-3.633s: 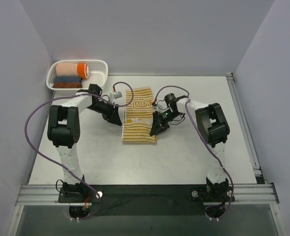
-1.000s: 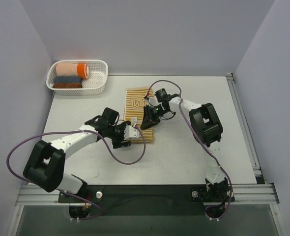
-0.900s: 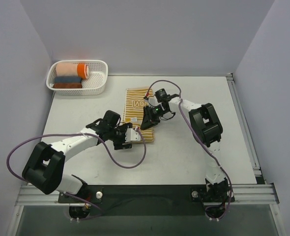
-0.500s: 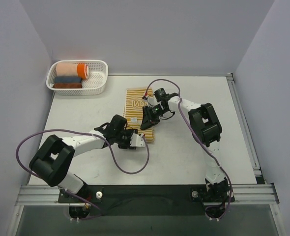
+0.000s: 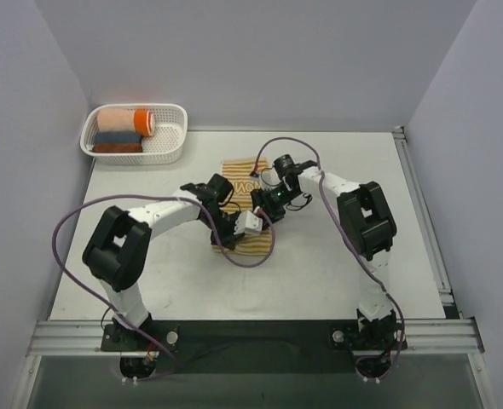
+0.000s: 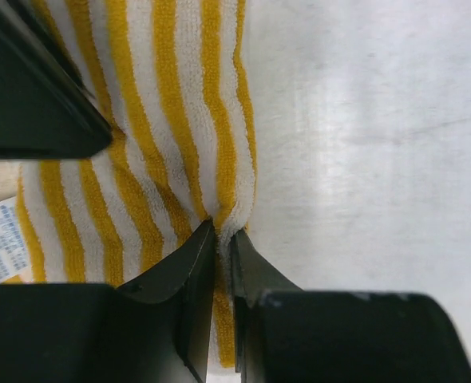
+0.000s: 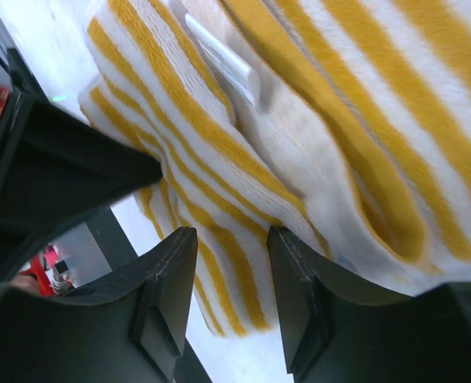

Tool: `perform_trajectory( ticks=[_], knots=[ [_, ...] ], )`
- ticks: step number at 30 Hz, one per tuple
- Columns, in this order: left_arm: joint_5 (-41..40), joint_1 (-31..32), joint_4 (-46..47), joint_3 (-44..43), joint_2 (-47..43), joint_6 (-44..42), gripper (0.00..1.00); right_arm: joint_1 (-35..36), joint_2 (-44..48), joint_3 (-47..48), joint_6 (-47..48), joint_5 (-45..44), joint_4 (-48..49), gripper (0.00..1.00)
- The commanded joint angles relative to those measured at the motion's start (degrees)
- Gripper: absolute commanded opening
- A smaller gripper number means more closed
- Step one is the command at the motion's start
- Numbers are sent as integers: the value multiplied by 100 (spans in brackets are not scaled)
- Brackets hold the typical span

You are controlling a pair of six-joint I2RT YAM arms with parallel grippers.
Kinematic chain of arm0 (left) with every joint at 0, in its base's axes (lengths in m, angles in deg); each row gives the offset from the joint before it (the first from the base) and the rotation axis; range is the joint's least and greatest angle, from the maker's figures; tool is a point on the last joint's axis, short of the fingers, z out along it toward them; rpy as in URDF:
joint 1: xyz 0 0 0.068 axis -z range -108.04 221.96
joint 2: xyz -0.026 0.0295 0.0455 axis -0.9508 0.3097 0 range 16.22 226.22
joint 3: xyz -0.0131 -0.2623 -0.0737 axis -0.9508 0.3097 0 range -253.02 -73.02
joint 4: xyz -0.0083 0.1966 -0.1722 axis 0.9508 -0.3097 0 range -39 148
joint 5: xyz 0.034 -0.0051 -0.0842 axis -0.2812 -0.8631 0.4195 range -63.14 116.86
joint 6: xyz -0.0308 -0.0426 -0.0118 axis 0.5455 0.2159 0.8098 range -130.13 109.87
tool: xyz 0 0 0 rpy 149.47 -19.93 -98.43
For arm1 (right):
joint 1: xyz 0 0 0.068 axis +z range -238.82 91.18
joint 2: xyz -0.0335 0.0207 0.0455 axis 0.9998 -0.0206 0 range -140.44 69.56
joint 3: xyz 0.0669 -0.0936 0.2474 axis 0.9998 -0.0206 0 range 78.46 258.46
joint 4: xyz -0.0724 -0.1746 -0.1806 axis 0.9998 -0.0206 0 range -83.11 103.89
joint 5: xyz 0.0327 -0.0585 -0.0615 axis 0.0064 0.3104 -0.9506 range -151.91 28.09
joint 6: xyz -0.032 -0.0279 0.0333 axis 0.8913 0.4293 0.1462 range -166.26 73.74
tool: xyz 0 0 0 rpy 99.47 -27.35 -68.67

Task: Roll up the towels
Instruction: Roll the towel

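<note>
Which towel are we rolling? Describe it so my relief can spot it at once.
On the white table, look right of the white basket to the centre, where one towel lies. It alone has thin yellow-and-white stripes and lettering partway along; the rolls in the basket are plain.

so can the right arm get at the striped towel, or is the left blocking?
Likely yes: the right arm's fingers are open right over the towel. The left arm's fingers, shut on the towel's edge, sit close but to one side.
</note>
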State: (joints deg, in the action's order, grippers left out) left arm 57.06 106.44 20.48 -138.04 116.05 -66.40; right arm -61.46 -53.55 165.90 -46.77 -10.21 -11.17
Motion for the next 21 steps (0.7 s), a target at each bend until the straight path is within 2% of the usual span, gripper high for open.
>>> perform_trajectory(
  ticks=[1,6,11,15,18,21],
  knots=[
    [978,-221,-2124,-606,570,239,5,-326,699,-244,710,-626,-763,43],
    [1655,-705,-3067,-1407,1415,415,2,-871,1822,-814,1386,-626,-1176,47],
    [1902,-908,-3578,-2155,2338,599,0,-925,3124,-1518,2010,-881,-1396,53],
    [1946,-969,-3912,-2734,2944,775,0,-487,4309,-1984,2449,-1328,-1379,61],
    [1937,-987,-4105,-2964,3208,820,1,312,4707,-2231,2652,-1952,-1318,63],
    [1955,-1057,-4272,-3184,3533,863,1,1060,4613,-2284,2784,-2567,-1134,64]
  ],
)
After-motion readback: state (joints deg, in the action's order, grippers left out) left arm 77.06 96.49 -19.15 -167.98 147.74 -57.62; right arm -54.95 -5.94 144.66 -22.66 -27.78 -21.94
